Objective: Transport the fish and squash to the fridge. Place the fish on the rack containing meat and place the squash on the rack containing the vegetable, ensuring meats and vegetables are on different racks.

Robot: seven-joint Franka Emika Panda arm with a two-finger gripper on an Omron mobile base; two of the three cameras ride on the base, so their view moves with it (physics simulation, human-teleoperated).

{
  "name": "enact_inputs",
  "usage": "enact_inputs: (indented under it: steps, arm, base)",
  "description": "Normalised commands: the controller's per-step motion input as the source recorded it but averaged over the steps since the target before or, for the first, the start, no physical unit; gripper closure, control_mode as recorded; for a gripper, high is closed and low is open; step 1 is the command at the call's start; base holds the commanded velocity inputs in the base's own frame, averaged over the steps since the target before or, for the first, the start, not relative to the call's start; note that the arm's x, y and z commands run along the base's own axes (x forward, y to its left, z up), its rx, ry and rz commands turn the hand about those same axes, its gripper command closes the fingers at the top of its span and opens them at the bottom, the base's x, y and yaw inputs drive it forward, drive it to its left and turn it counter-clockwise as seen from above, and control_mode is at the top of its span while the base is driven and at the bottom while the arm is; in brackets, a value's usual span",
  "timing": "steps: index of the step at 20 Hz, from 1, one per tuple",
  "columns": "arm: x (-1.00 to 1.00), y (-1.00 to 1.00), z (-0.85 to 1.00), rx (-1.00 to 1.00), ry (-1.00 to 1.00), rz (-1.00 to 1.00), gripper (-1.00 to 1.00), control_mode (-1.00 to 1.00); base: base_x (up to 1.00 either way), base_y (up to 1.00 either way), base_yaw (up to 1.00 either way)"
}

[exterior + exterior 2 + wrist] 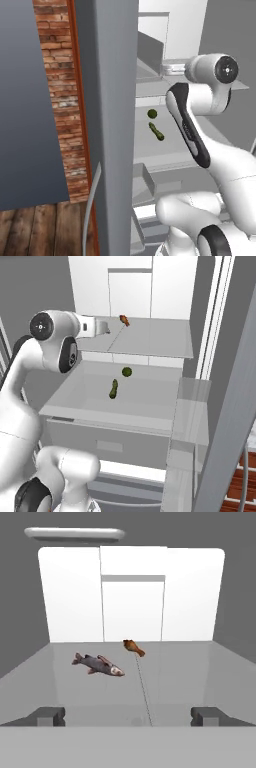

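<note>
In the hand view, the fish point(97, 664), grey with reddish fins, lies flat on the fridge's upper rack point(200, 677). It is a little left of centre. An orange-brown piece of meat point(134, 647) point(123, 319) rests just behind it. My gripper point(127, 717) point(102, 327) hovers open at the front edge of this rack, holding nothing, with the fish ahead of it and apart from its fingertips. One rack lower point(150, 398), the long olive-green squash point(113, 389) point(156, 131) lies beside the small round green vegetable point(127, 372) point(152, 114).
The fridge point(130, 291) stands open, its interior white. A closed drawer point(110, 443) sits below the lower rack. Its grey door point(115, 125) stands on the left and a door shelf point(192, 406) on the right. Brick wall point(60, 90) and wooden floor point(45, 230) lie to the left.
</note>
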Motion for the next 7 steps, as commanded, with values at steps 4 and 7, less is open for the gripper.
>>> enact_inputs:
  steps: [4,7]
  arm:
    - [-1.0,-0.35,0.08,0.0,0.01,-0.07,-1.0,-1.0]
    - [-1.0,-0.19,0.0,0.0,0.0,0.0,-1.0,-1.0]
  base:
    - [0.0,0.0,0.0]
    - [0.0,0.0,0.0]
